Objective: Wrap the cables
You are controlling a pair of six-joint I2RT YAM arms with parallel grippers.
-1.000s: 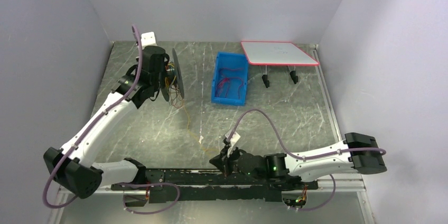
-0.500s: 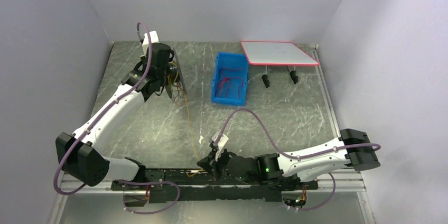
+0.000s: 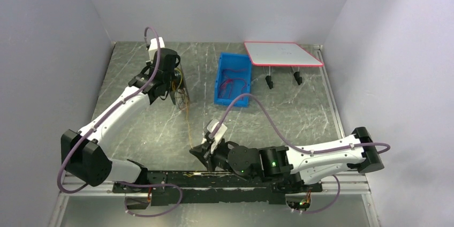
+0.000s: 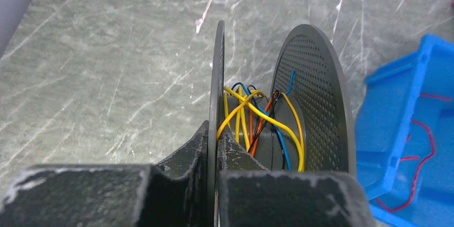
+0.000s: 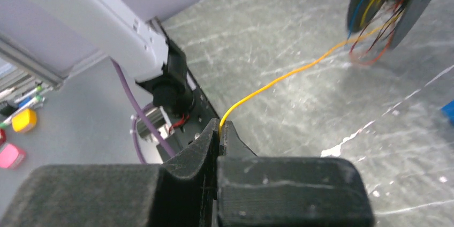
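A dark grey spool (image 3: 180,86) hangs over the table's back left, and my left gripper (image 4: 218,130) is shut on its near flange (image 4: 218,72). Yellow, orange, blue and black cables (image 4: 257,122) lie loosely wound on the hub between the flanges. One yellow cable (image 3: 188,125) runs from the spool down toward the front edge. There my right gripper (image 3: 199,154) is shut on it. In the right wrist view the yellow cable (image 5: 278,80) comes out of the closed fingertips of the right gripper (image 5: 219,125) and stretches up to the spool (image 5: 396,2).
A blue bin (image 3: 221,80) holding red cables (image 3: 235,85) stands mid-back, just right of the spool. A white board with a red edge (image 3: 281,53) sits on short legs at back right. A black rail (image 3: 241,184) runs along the front edge.
My right gripper has risen and moved a little left with the yellow cable in it. The left arm has carried the spool a little right and turned it.
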